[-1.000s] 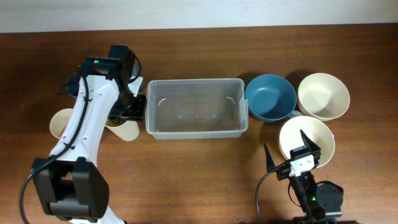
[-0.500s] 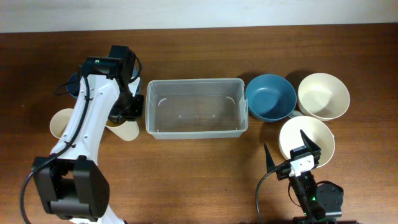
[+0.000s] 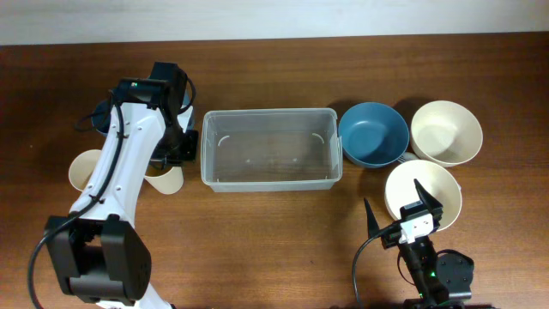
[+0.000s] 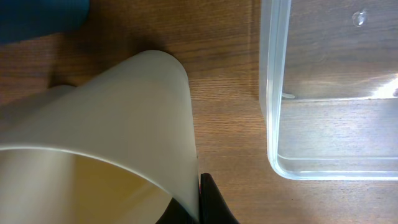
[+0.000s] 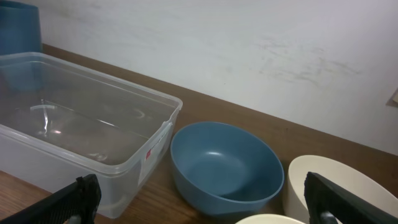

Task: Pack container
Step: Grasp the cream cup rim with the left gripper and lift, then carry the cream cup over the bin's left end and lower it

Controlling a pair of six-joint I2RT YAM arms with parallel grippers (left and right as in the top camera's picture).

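The clear plastic container stands at the table's middle with nothing in it; its left wall shows in the left wrist view. Just left of it a cream cup stands upright, its mouth toward the camera. My left gripper is shut on the cup's wall, one finger inside and one outside. My right gripper stands open at the front right, empty, with a blue bowl ahead of it.
Right of the container are the blue bowl and two cream bowls. Another cream cup sits at the far left. A blue cup lies behind the held one.
My left gripper has closed on the cream cup's wall, and the cup has shifted slightly left. The right arm has not moved.
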